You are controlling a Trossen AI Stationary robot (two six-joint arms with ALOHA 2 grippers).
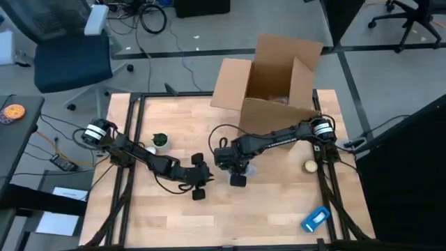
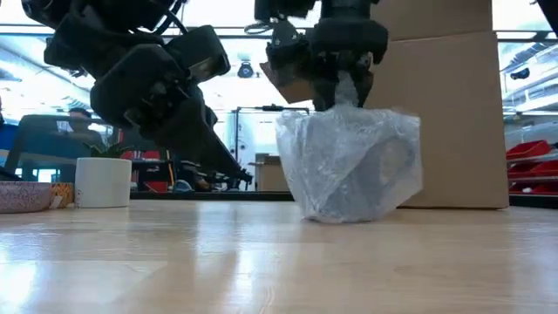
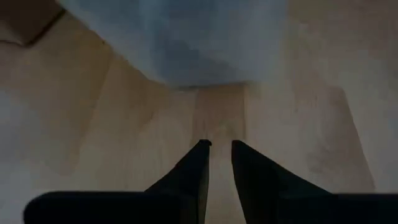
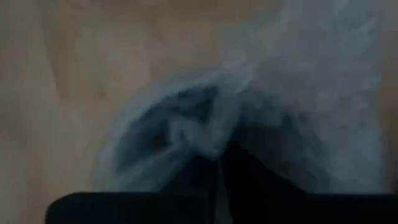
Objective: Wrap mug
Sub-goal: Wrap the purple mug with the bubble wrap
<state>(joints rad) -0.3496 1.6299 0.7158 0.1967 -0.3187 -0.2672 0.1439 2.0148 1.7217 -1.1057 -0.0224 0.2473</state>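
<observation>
Right gripper [image 2: 338, 92] pinches the soft, slippery wrap [image 2: 349, 166] gathered over the fragile mug; left gripper [image 3: 217, 146], at its 9 o'clock, is nearly closed and empty.

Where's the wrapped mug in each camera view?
High view: wrapped mug near table centre, mostly hidden under the right gripper.
Low view: wrapped mug right of centre, standing on the table, wrap gathered at the top by the right gripper.
Left wrist view: pale bundle ahead of the left gripper.
Right wrist view: wrap fills the centre and right.
Shared landmark: cardboard box, behind the mug.
</observation>
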